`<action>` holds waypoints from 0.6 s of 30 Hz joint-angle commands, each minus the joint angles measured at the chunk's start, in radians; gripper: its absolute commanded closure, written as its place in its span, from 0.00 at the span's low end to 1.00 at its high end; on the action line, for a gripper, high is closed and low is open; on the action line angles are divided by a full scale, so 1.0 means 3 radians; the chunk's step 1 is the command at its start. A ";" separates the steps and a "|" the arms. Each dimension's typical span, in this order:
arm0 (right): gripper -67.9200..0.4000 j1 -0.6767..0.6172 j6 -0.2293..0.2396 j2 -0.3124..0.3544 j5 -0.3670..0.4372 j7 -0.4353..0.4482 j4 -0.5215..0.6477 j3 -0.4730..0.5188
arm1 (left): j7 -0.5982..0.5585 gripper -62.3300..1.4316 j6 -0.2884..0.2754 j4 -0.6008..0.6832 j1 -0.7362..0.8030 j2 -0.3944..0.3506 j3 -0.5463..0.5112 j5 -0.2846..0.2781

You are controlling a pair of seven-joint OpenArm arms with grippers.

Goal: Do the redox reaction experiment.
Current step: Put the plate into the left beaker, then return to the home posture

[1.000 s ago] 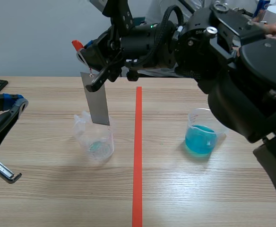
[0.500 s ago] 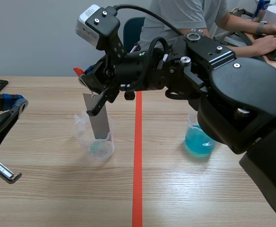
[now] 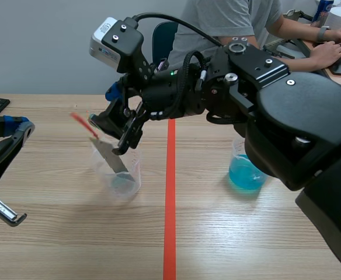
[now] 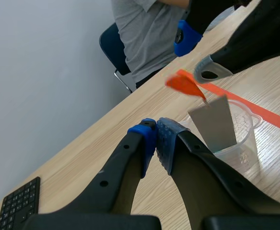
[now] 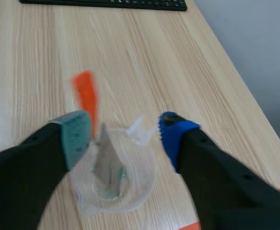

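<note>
**Right gripper spread wide over the clear beaker, strip inside**

Start from the wooden surface: keep it dry and free of knocks. Mind the right arm, reaching past the red tape line to the beaker on the far side of it. Leave the left gripper parked well apart, pads pressed together on nothing. Steer clear of the blue-liquid beaker, partly hidden behind that arm. Treat the clear beaker as light and easily tipped. Lift straight up with the jaws held apart, touching neither rim nor spout. Check the grey metal strip: tilted inside the beaker, lower end near the bottom, close beside the grey-green pad, apparently free of any grip. Watch the orange tag at its top, blurred and sticking out past the rim. Probably the one snag point.
</note>
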 commanded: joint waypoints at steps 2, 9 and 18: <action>0.39 0.0075 0.0078 -0.0037 0.0158 0.0047 0.0033 0.0018 | -0.0057 0.93 0.0020 0.0045 0.0008 0.0018 -0.0023 -0.0022; 0.00 0.0067 0.0078 -0.0034 0.0717 -0.0085 0.0033 0.0018 | -0.0057 0.93 0.0020 0.0045 0.0008 0.0018 -0.0023 -0.0022; 0.00 -0.0046 0.0078 0.0160 0.1138 -0.0263 0.0088 0.0029 | -0.0056 0.93 0.0022 0.0045 0.0008 0.0018 -0.0023 -0.0022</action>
